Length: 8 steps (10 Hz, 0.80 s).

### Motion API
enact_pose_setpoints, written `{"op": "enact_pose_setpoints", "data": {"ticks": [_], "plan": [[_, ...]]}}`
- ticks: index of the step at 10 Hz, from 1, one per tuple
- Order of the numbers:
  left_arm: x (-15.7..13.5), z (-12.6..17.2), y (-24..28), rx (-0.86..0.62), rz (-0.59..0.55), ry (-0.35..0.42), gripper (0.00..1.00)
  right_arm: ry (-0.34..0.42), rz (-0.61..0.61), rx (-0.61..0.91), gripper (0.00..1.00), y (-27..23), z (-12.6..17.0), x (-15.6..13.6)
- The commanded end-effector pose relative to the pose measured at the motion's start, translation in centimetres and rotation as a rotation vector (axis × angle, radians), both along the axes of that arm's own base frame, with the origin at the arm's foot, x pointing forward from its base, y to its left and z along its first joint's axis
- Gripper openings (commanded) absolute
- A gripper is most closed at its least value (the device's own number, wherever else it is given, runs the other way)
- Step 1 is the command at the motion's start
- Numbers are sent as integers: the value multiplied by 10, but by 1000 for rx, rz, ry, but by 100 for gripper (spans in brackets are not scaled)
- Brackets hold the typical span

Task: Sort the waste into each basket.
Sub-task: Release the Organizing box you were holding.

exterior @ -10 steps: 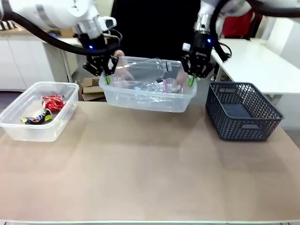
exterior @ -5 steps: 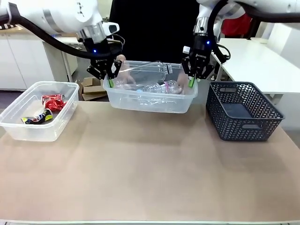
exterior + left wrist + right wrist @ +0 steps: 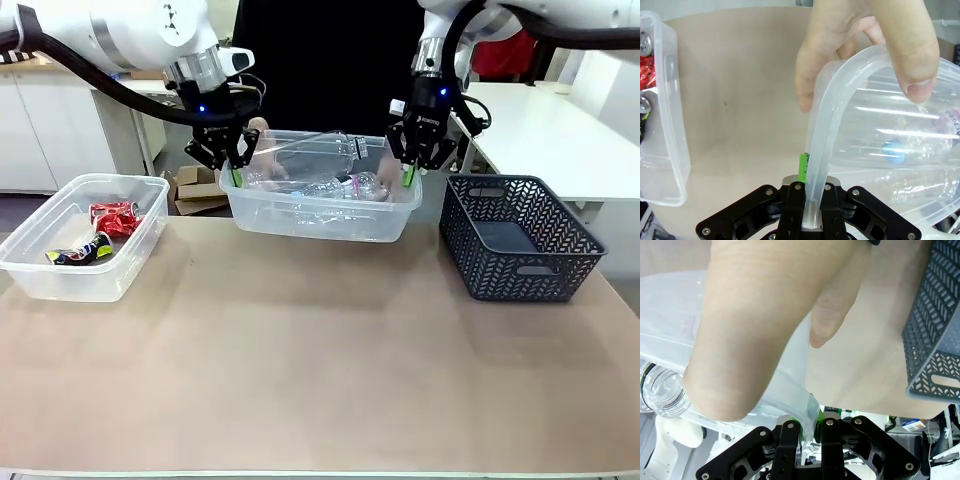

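Above the tan table (image 3: 300, 380), both grippers pinch the bottle tub's (image 3: 318, 215) rim between closed fingers, apparently handing it over to the person's hands (image 3: 865, 45).

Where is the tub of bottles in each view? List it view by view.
Front: tub of bottles upper middle, held at its ends by both grippers.
Left wrist: its rim runs up from the left gripper, body at right.
Right wrist: its clear wall at left, its rim in the right gripper.
Shared landmark: the person's hand on the rim.
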State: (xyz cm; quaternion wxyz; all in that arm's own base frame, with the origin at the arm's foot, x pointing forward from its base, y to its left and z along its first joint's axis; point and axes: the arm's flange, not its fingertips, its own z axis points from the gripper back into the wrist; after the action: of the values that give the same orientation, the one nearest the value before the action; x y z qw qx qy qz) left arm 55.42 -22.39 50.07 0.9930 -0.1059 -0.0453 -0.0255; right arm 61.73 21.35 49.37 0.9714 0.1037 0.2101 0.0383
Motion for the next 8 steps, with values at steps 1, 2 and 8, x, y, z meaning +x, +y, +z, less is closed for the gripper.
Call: {"op": "enact_pose_setpoints", "data": {"ticks": [1, 2, 8], "plan": [[2, 1, 5, -4, 15, -21, 3, -4, 5, 9, 6, 2, 3, -3], [2, 1, 5, -4, 15, -21, 3, -4, 5, 9, 6, 2, 3, -3], [-6, 5, -4, 26, 4, 5, 100, -19, -9, -5, 100, -1, -2, -3]]}}
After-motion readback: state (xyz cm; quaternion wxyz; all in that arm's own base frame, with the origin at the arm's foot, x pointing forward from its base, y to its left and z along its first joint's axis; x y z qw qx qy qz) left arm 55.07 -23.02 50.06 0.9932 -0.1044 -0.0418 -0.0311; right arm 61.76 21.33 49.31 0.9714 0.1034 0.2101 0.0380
